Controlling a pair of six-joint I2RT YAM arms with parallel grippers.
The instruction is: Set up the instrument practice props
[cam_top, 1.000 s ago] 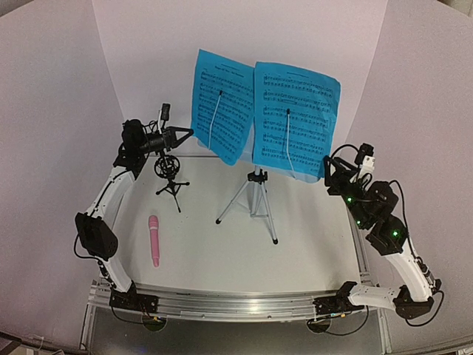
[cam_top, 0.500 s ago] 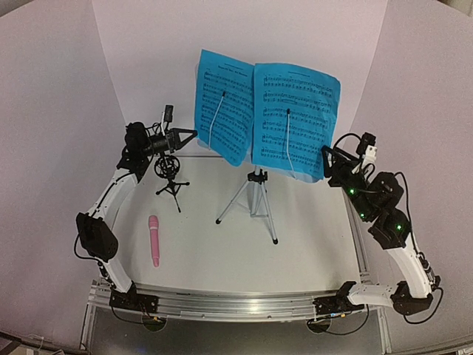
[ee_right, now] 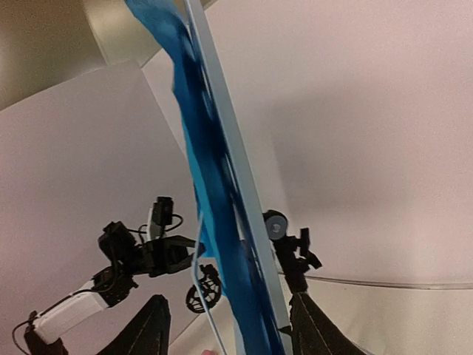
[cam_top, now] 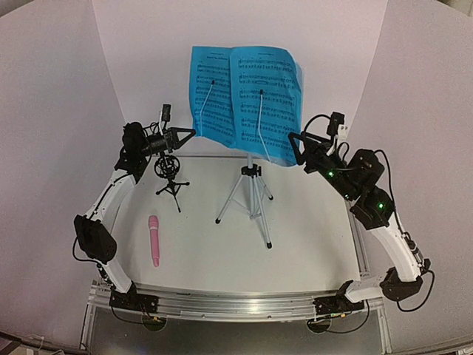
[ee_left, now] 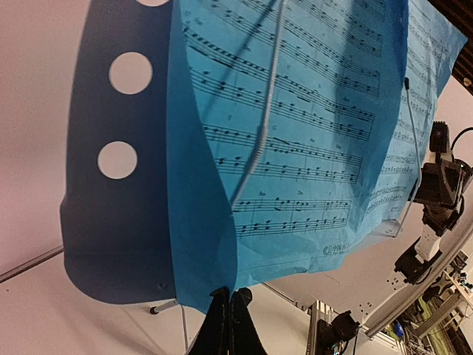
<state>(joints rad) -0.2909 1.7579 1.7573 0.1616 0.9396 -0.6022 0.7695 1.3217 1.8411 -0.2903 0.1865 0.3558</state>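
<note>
Blue music pages (cam_top: 244, 92) are curling on the stand (cam_top: 250, 172). The left gripper (ee_left: 228, 310) is squeezing shut; the right gripper (ee_right: 229, 297) is gaping around the stand's edge.

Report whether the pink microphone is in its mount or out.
Out: the pink microphone lies flat on the table, apart from the small black tripod mount.

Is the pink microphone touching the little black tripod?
Apart. The top view shows a clear gap between the pink microphone lying flat and the little black tripod standing behind it.
</note>
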